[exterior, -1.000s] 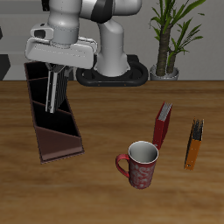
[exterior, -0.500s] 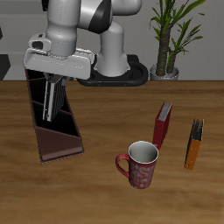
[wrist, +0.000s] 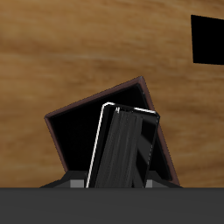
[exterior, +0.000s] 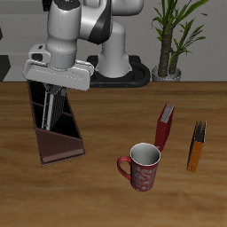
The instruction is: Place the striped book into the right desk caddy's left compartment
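The right desk caddy [exterior: 58, 142] is a long dark brown box with a black inside, lying near the table's side edge with its sloping end toward the front. My gripper [exterior: 55, 94] is above it, shut on the striped book [exterior: 53, 112]. The book hangs slightly tilted, with its lower end down between the caddy's walls. In the wrist view the striped book [wrist: 125, 150] points into a black compartment framed by the caddy's brown rim [wrist: 87, 102]. I cannot tell whether the book touches the caddy's floor.
A red patterned mug [exterior: 141, 166] stands near the table's front. A red book [exterior: 165, 126] stands upright behind it and an orange book [exterior: 197, 145] beside that. A potted plant [exterior: 169, 40] and the robot's base [exterior: 115, 71] stand at the back.
The gripper has moved sideways toward the table's edge and lower, taking the striped book down into the caddy. The other objects have not moved.
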Controlling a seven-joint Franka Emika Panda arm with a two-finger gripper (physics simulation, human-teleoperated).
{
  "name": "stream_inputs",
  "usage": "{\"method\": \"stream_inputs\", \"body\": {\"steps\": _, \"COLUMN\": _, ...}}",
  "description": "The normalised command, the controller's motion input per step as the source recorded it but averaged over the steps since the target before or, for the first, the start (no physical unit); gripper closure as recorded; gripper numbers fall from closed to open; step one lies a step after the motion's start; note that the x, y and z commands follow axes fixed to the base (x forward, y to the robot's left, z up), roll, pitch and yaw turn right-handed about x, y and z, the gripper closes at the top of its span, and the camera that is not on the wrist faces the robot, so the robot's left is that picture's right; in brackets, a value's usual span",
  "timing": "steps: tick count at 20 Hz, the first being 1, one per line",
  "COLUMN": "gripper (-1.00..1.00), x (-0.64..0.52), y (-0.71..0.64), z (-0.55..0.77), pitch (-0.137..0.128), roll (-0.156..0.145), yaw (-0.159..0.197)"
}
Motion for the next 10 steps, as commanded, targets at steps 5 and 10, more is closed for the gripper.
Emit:
{"method": "stream_inputs", "body": {"steps": 5, "gripper": 1.00, "x": 0.07, "y": -0.08, "z": -0.20, "pitch": 0.031, "roll": -0.014, "yaw": -0.019}}
{"method": "stream_inputs", "body": {"steps": 10, "gripper": 1.00, "x": 0.09, "y": -0.03, "z": -0.31, "pitch": 0.040, "roll": -0.002, "yaw": -0.004}}
